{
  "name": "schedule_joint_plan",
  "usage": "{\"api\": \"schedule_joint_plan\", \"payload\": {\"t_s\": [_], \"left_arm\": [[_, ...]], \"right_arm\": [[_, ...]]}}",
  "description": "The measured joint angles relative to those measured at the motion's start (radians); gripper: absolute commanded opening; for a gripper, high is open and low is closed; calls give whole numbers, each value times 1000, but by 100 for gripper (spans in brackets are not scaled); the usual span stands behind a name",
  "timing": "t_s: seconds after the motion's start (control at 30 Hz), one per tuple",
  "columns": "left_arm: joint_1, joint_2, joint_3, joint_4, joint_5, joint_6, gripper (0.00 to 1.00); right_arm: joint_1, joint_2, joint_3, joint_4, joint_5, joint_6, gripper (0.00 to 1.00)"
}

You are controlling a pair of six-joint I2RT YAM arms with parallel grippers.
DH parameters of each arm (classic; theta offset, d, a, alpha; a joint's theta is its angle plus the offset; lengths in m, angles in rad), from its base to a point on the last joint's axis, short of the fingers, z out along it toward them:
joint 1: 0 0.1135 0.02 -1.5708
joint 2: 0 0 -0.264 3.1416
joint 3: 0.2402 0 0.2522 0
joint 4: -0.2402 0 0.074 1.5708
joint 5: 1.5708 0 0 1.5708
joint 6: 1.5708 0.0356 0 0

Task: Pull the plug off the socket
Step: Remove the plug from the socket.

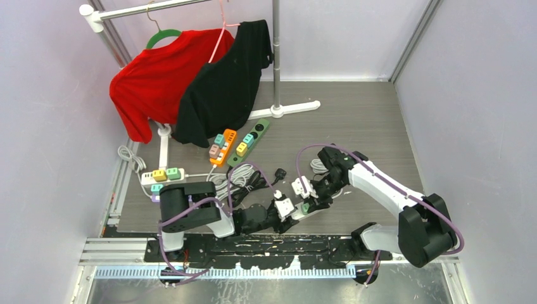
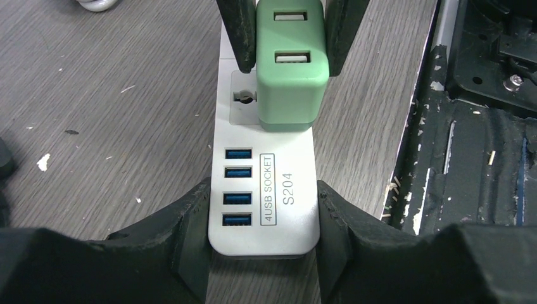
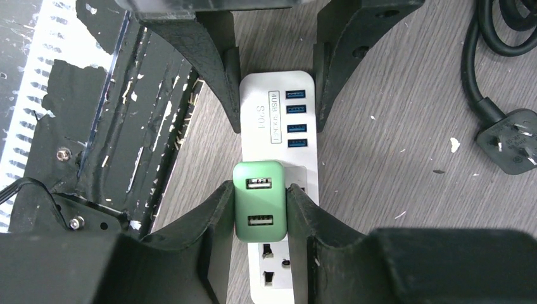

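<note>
The grey wood-look worktop carries a long white plastic power strip near its front edge. The left end effector is clamped on the end of the strip that has four blue slots, with one black finger pressed on each side. The right end effector is clamped on the boxy green plastic plug, which looks pushed into the strip just beside the blue slots. If the right arm pulls at a slant, the plug could jam, or it could slip out of the fingers because its sides look smooth. If the left grip is too weak, the whole strip could lift up with the plug, since it looks light and slick. The worktop is flat with fine lines like wood. The strip is smooth with round corners. The plug is a chunky block with soft corners and two small slots on top.
</note>
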Motion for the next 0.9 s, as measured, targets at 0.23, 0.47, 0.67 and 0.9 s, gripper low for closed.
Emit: {"api": "schedule_joint_plan", "payload": {"t_s": [0.23, 0.47, 0.67, 0.9], "left_arm": [[37, -1, 0, 5, 63, -51, 0], [49, -1, 4, 23, 105, -83, 0], [48, -3, 38, -52, 127, -80, 0], [49, -9, 46, -76, 125, -78, 0]], "right_arm": [[-37, 0, 10, -14, 0, 7, 2], [-102, 0, 13, -73, -47, -38, 1], [-34, 4, 16, -64, -8, -22, 1], [-35, 4, 24, -63, 20, 19, 1]]}}
